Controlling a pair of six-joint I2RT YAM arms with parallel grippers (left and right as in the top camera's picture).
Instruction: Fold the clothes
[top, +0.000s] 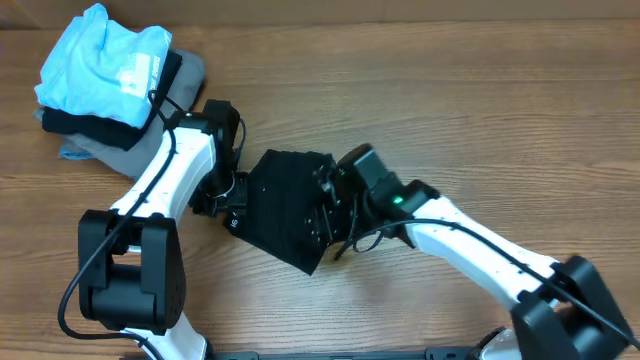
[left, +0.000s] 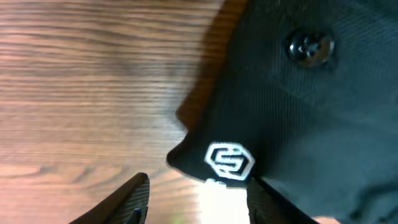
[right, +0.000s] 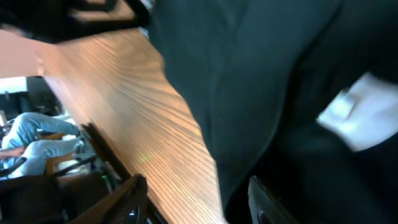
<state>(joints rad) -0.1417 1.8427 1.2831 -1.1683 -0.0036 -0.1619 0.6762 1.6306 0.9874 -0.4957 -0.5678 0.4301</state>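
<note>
While left end effector (left: 196, 200) and right end effector (right: 198, 200) gape, black polo (top: 285, 205) between

Overhead is evenly lit and sharp, my left wrist view is soft-focused with white glare just below the shirt's (left: 311, 124) logo (left: 230, 160), and my right wrist view is bright and blur-smeared.
</note>
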